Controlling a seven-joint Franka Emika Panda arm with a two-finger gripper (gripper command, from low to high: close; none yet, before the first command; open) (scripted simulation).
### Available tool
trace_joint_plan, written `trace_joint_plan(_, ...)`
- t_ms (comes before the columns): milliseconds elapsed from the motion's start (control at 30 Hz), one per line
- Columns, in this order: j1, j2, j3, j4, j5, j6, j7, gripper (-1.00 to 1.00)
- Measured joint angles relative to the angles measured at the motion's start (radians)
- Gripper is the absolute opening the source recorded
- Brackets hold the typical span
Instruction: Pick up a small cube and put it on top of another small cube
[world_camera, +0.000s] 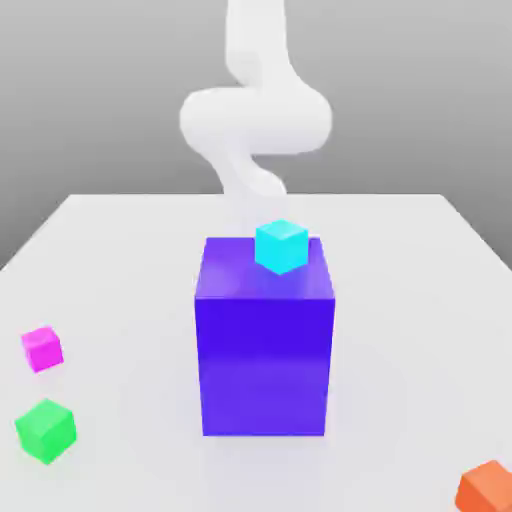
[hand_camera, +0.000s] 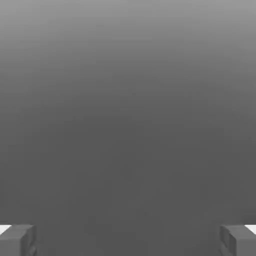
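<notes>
The small magenta cube (world_camera: 42, 349) rests on the white table (world_camera: 120, 260) at the exterior view's left. Just nearer the camera sits a green cube (world_camera: 45, 431) of about the same size. The white arm (world_camera: 255, 115) curls down at the back of the table, behind the large blue-violet block (world_camera: 265, 345), far from both small cubes. In the hand view my gripper (hand_camera: 128, 240) is open, its two grey fingertips (hand_camera: 17, 239) wide apart with nothing between them, facing plain grey background.
The tall blue-violet block stands mid-table between the arm and the camera. A cyan cube (world_camera: 280, 245) shows at the block's top, toward the right. An orange cube (world_camera: 487, 488) lies at the front right corner of the exterior view.
</notes>
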Motion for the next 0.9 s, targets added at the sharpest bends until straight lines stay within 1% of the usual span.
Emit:
trace_joint_plan(300,-0.192,0.308,-0.154,-0.135,-0.082,0.174,0.023,0.00)
trace_joint_plan(433,-0.264,0.442,-0.241,-0.194,-0.087,0.251,0.011,0.00)
trace_joint_plan(533,-0.313,0.545,-0.309,-0.239,-0.065,0.310,-0.016,0.00)
trace_joint_plan(633,-0.377,0.652,-0.372,-0.285,-0.008,0.369,-0.069,0.00)
trace_joint_plan(733,-0.452,0.764,-0.395,-0.329,0.097,0.426,-0.156,0.00)
trace_joint_plan(800,-0.505,0.839,-0.370,-0.347,0.185,0.465,-0.225,0.00)
trace_joint_plan(900,-0.584,0.950,-0.275,-0.332,0.312,0.540,-0.321,0.00)
